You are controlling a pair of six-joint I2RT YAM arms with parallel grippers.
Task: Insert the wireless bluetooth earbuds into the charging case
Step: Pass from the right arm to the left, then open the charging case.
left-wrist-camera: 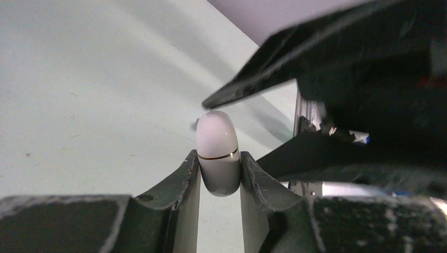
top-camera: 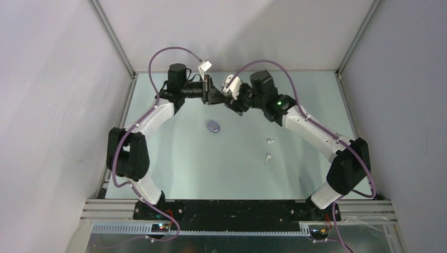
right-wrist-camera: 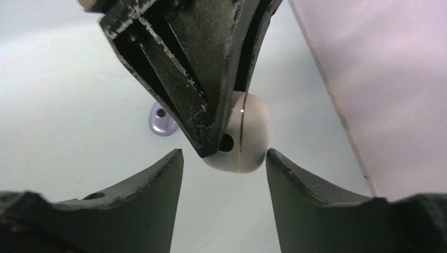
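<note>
My left gripper [left-wrist-camera: 220,169] is shut on the white charging case [left-wrist-camera: 217,153], a closed pebble with a thin gold seam, and holds it above the table at the far middle [top-camera: 216,96]. My right gripper [right-wrist-camera: 223,161] is open and faces it tip to tip [top-camera: 228,100]. Its jaws stand wide on either side of the case's [right-wrist-camera: 248,139] end, apart from it. Two white earbuds [top-camera: 271,141] [top-camera: 268,156] lie on the table right of centre. A purple case [top-camera: 213,126] lies on the table and also shows in the right wrist view [right-wrist-camera: 162,120]. The purple earbuds are out of view.
The pale green table [top-camera: 221,168] is walled by grey panels with metal frame rails on the left [top-camera: 124,100] and the right [top-camera: 345,100]. The back wall runs close behind both grippers. The arm bases stand at the near edge [top-camera: 232,208].
</note>
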